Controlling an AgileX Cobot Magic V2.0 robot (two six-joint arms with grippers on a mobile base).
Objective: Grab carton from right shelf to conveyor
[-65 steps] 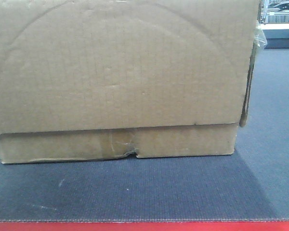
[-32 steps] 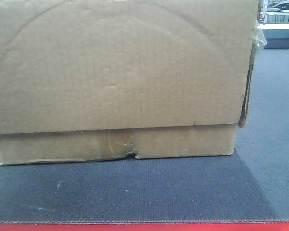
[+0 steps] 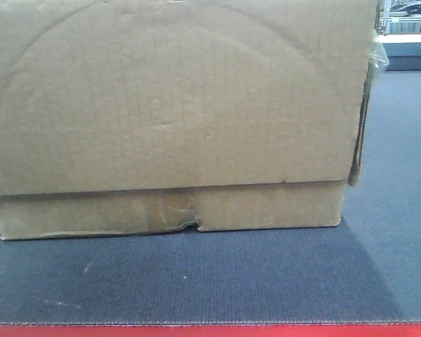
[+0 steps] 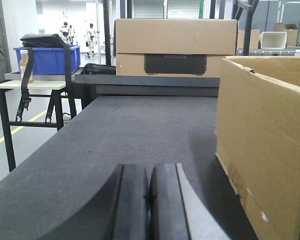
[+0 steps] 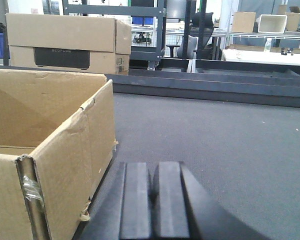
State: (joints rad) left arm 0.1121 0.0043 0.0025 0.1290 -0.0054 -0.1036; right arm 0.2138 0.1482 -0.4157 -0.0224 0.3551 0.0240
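The brown carton (image 3: 175, 112) stands on the dark grey conveyor (image 3: 196, 281), filling most of the front view; its torn notch sits at the bottom edge, above the belt's red strip. My left gripper (image 4: 149, 172) is shut and empty, just left of the carton's side wall (image 4: 262, 145), with a gap between them. To the right of the open-topped carton (image 5: 60, 150) my right gripper (image 5: 151, 170) is shut with nothing in it, also apart from the cardboard. The shelf is out of view.
A second closed carton (image 4: 175, 47) rests at the belt's far end. A blue bin (image 4: 45, 57) stands on a side table to the left. Racks, a chair and tables with boxes (image 5: 270, 22) lie beyond the belt.
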